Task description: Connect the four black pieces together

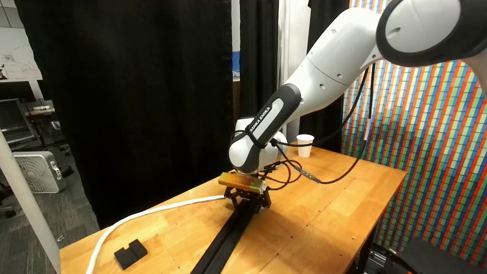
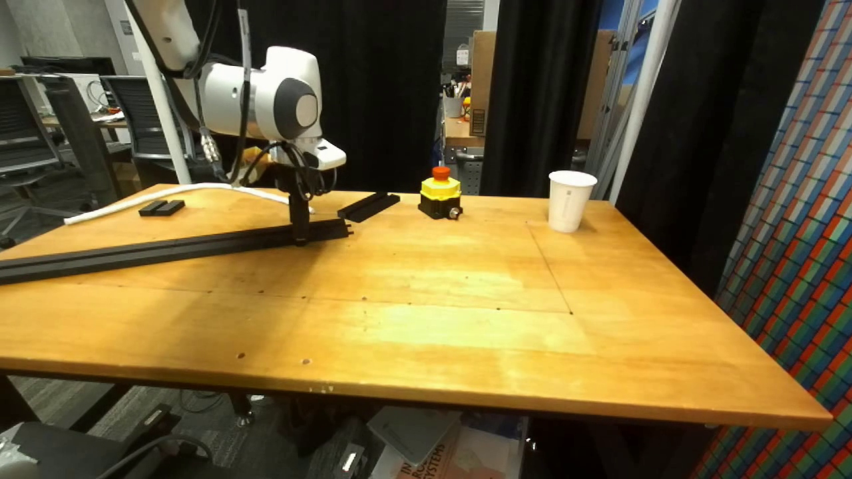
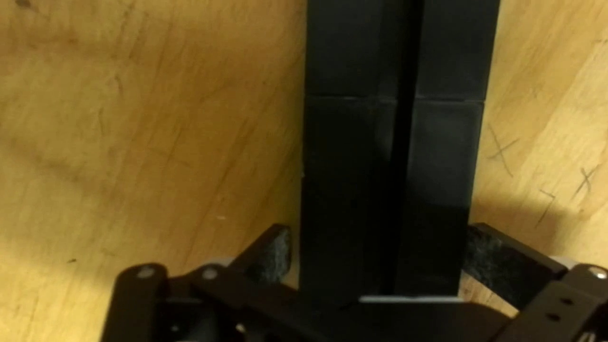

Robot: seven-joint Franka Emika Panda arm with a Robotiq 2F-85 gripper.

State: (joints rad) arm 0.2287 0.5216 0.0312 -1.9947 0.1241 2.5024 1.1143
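Gripper point(image 3: 378, 244) stands with its fingers point(image 3: 278, 251) spread wide, astride the black strip point(image 3: 349, 152), holding nothing. In the wrist view, a gap parts the left finger from the strip; the right finger appears to touch, though dark-on-dark contrast prevents confirmation. A loose black piece point(image 2: 368, 207) lies near the strip's pronged end, on the far side. Caution: withdrawal with right-side contact could drag the strip sideways and open its seam point(image 3: 449, 99).
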